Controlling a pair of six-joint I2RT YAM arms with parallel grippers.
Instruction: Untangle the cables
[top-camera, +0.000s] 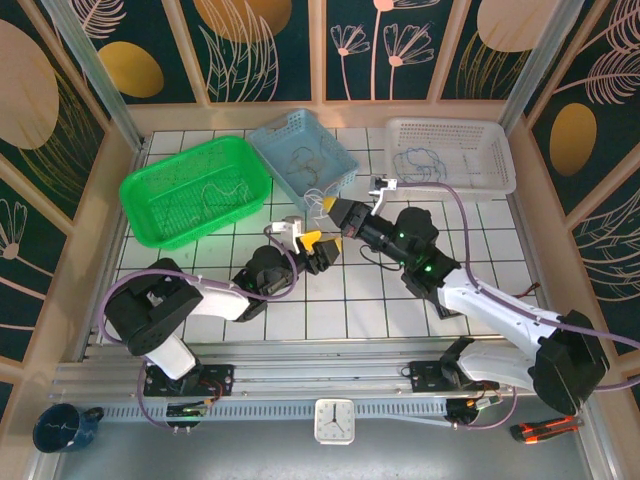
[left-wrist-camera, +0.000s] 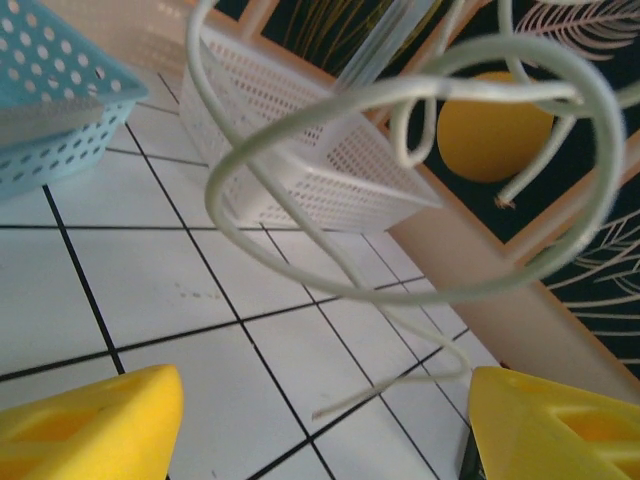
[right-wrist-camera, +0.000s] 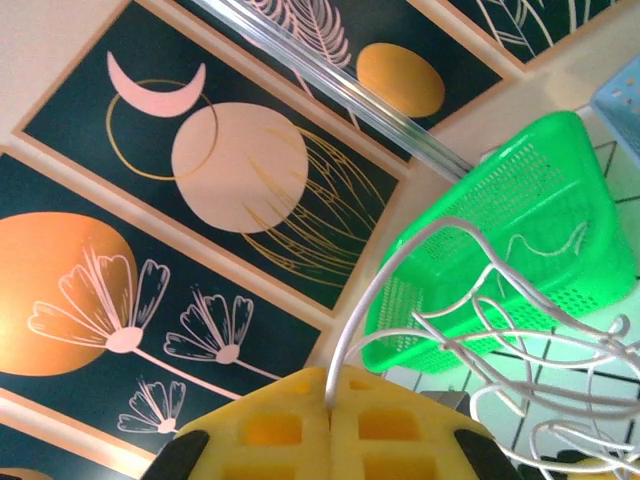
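A pale whitish cable (right-wrist-camera: 395, 280) rises out of my right gripper (right-wrist-camera: 330, 408), whose yellow jaws are shut on it; its loops (right-wrist-camera: 520, 340) tangle to the right. From above, the right gripper (top-camera: 333, 207) holds this small clump (top-camera: 317, 194) in the air by the blue basket's near corner. My left gripper (top-camera: 322, 247) sits just below and left of it, open. In the left wrist view the same pale loops (left-wrist-camera: 400, 95) hang above the wide-apart yellow fingers (left-wrist-camera: 90, 425), with one loose end (left-wrist-camera: 385, 392) low between them, touching neither.
Three baskets stand at the back: a green one (top-camera: 140, 190) with a pale wire (top-camera: 215, 190), a blue one (top-camera: 340, 165) with a grey wire (top-camera: 305, 160), and a white one (top-camera: 500, 165) with a blue wire (top-camera: 420, 160). Wooden walls enclose the tiled table (top-camera: 300, 310).
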